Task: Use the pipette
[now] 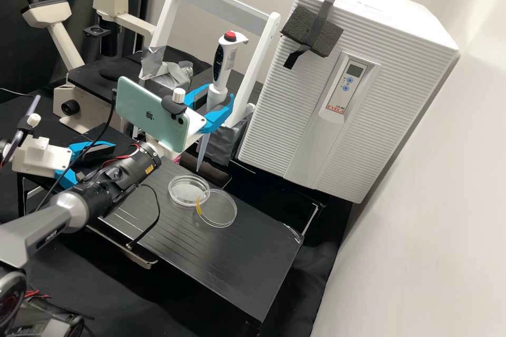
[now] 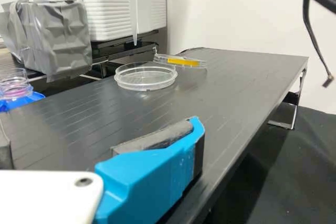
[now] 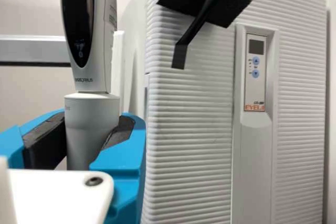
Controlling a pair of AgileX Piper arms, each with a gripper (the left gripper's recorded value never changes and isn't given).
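A white pipette (image 1: 219, 71) with a red top button hangs upright, its body clamped by my right gripper (image 1: 211, 104), which is shut on it (image 3: 84, 140). Its thin tip (image 1: 199, 163) points down just above and behind a clear petri dish (image 1: 188, 189) on the black platform (image 1: 226, 263). Overlapping that dish lies a second clear dish (image 1: 217, 208) with a yellow streak at its edge. My left gripper (image 1: 84, 160) sits low at the platform's left end, open and holding nothing, and one blue finger (image 2: 157, 166) rests near the platform surface. Both dishes (image 2: 146, 75) lie ahead of it.
A large white ribbed machine (image 1: 342, 89) with a black foam block (image 1: 311, 31) stands right behind the platform. A microscope (image 1: 63, 37), a white frame (image 1: 211, 5) and a grey taped block (image 2: 50, 35) stand at the back left. A vial of pink liquid (image 2: 14, 83) sits beside the block.
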